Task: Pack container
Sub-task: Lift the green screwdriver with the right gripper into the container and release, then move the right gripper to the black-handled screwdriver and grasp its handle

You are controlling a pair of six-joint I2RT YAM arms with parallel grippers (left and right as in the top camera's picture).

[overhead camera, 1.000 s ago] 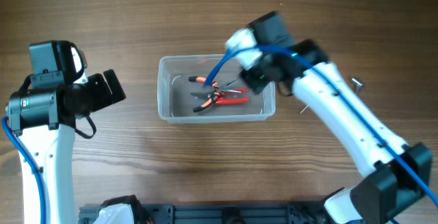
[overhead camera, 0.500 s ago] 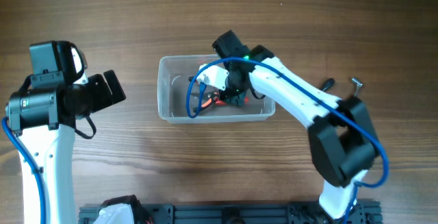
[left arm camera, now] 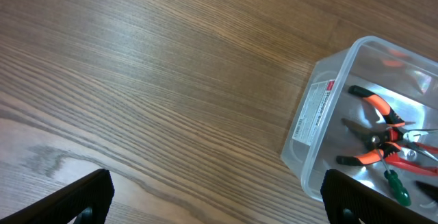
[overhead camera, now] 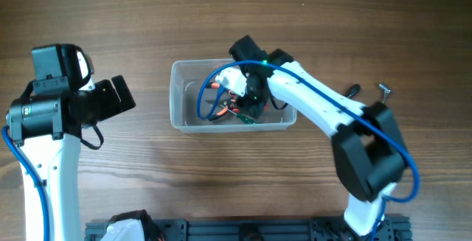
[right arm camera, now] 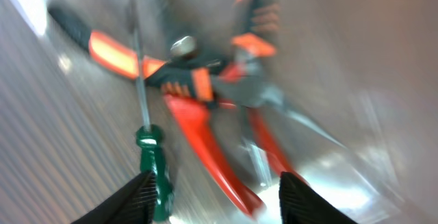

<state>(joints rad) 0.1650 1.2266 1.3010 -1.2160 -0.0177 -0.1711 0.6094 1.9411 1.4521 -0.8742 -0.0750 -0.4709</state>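
Observation:
The clear plastic container (overhead camera: 178, 97) sits at the table's middle and also shows at the right of the left wrist view (left arm camera: 311, 125). Inside lie orange-handled pliers (left arm camera: 373, 131), red-handled pliers (right arm camera: 205, 148) and a green-handled screwdriver (right arm camera: 152, 169). My right gripper (overhead camera: 249, 105) reaches down into the container, open and empty just above the tools (right arm camera: 215, 200); the green screwdriver lies beside its left finger. My left gripper (overhead camera: 118, 97) is open and empty, left of the container above bare table (left arm camera: 212, 196).
A metal tool (overhead camera: 384, 90) and a dark item (overhead camera: 352, 91) lie on the wood to the right of the container, partly hidden by the right arm. A black rail (overhead camera: 243, 230) runs along the front edge.
My right arm swung in from the right and dipped its gripper into the container. A green screwdriver now lies among the pliers. The left arm has not moved.

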